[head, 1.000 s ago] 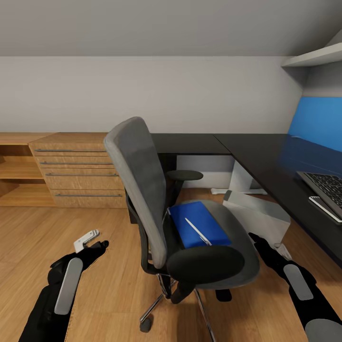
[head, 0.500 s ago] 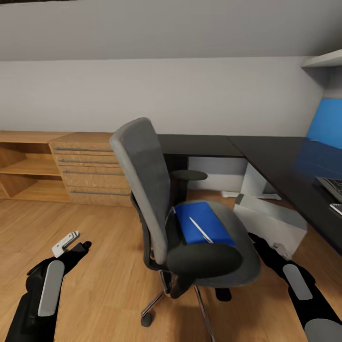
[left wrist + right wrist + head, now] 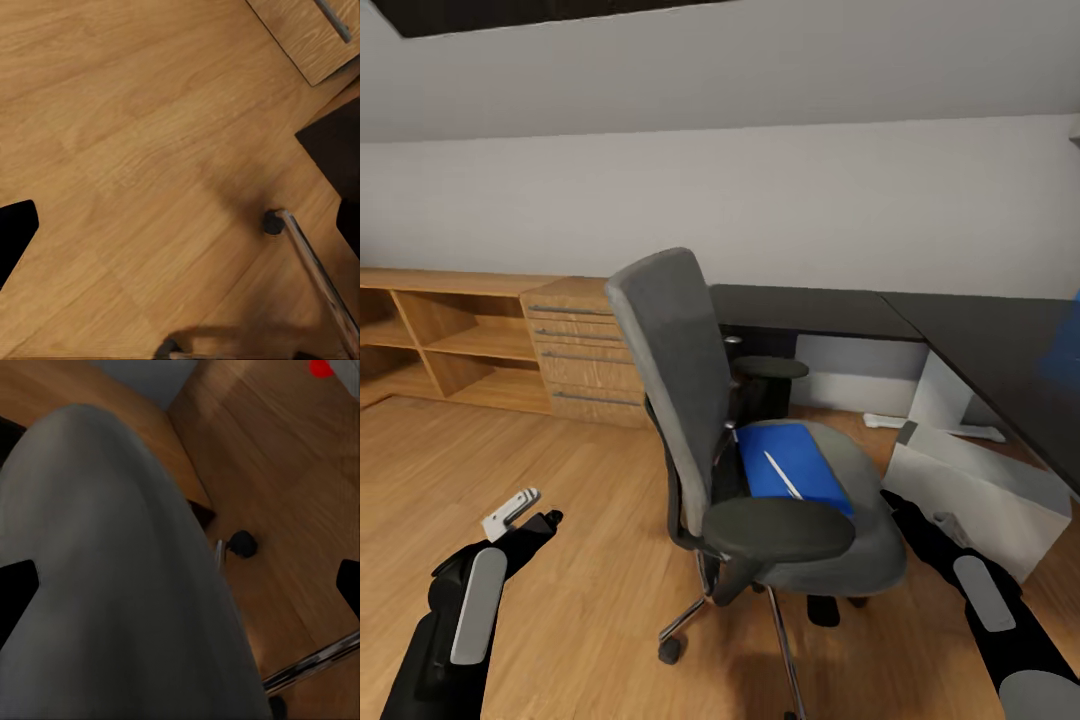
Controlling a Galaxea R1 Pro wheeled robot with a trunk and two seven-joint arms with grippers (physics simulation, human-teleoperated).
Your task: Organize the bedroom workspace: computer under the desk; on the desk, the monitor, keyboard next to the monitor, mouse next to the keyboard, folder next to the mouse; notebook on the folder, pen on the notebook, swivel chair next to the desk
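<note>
Folder point(image 3: 792, 468) lies on the swivel chair point(image 3: 760, 470) seat (pen point(image 3: 783, 474) atop); we should reach level, right gripper point(image 3: 892, 500) and left gripper point(image 3: 525, 515) both spread wide.

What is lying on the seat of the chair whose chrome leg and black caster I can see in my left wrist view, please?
Observer: A flat bright blue folder lies on the seat of the grey padded swivel chair, with a slim white pen resting on top of it.
Operator: Thank you. Where is the right gripper in relation to that seat?
Observer: The right gripper is open, low beside the seat's edge on the robot's right. I cannot tell whether it touches the cushion.
Operator: And what stands behind the chair?
Observer: A large black L-shaped desk against the pale wall.
</note>
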